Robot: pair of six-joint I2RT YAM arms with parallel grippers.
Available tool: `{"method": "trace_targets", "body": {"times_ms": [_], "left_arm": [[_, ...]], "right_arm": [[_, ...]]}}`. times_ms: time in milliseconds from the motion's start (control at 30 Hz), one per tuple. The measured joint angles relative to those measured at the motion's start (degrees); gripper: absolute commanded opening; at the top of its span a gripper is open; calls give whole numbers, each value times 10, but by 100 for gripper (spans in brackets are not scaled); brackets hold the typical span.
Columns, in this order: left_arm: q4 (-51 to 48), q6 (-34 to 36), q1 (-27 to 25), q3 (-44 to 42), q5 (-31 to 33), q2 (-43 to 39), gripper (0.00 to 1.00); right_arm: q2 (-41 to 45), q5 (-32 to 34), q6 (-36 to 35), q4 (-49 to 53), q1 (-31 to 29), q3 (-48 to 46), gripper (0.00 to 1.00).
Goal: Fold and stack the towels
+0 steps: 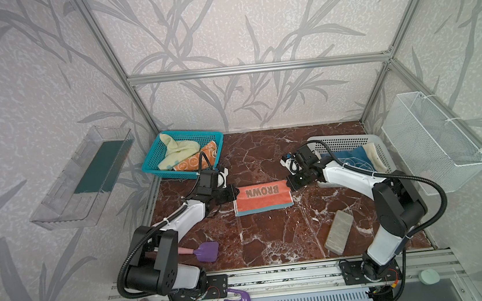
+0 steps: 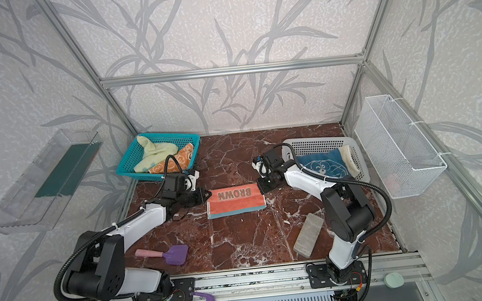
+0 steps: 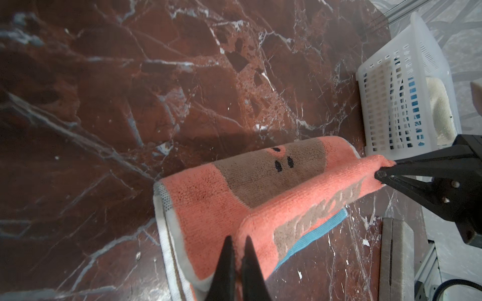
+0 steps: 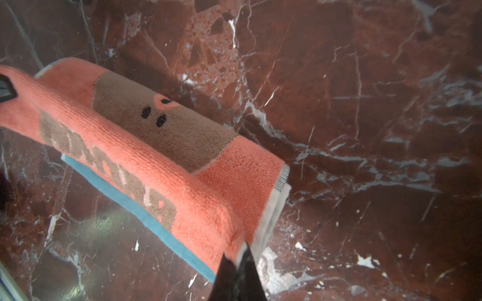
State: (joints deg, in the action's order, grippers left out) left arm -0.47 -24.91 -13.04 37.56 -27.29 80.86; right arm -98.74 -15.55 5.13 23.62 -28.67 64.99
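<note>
The white-and-black left arm [image 1: 188,213] and right arm [image 1: 341,171] stretch inward, forearms low, wrists angled down. The left gripper [image 3: 238,238] pinches its black jaws on one end of the salmon terry "BROWN" towel [image 1: 264,200]; the right gripper [image 4: 236,251] pinches the opposite end.

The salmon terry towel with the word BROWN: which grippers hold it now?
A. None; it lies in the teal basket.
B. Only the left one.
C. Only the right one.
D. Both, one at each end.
D: the left gripper and the right gripper are each shut on one end of the salmon terry towel, at its raised fold.
</note>
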Motion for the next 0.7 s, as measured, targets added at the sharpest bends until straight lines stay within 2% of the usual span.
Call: {"method": "trace_targets", "body": {"times_ms": [167,200,267,300,367,467,700], "left_arm": [[22,-29,-5,-93,-12,-1,0],[28,-36,-7,-103,-16,-1,8],[38,-38,-6,-106,-17,-1,25],[39,-42,-5,-106,-15,-1,29],[33,-43,-4,-106,-6,-15,38],[-2,-46,-2,-106,26,-67,38],[-60,-40,0,-106,85,-199,32]], "right_arm": [[1,-34,9,-16,-5,-70,0],[-2,-42,9,-15,-6,-74,5],[-7,-47,13,-16,-7,-74,25],[-8,-47,13,-14,-6,-74,35],[-6,-45,15,-7,-3,-74,48],[9,-42,16,17,-2,-74,52],[63,-36,35,83,-1,-52,53]]}}
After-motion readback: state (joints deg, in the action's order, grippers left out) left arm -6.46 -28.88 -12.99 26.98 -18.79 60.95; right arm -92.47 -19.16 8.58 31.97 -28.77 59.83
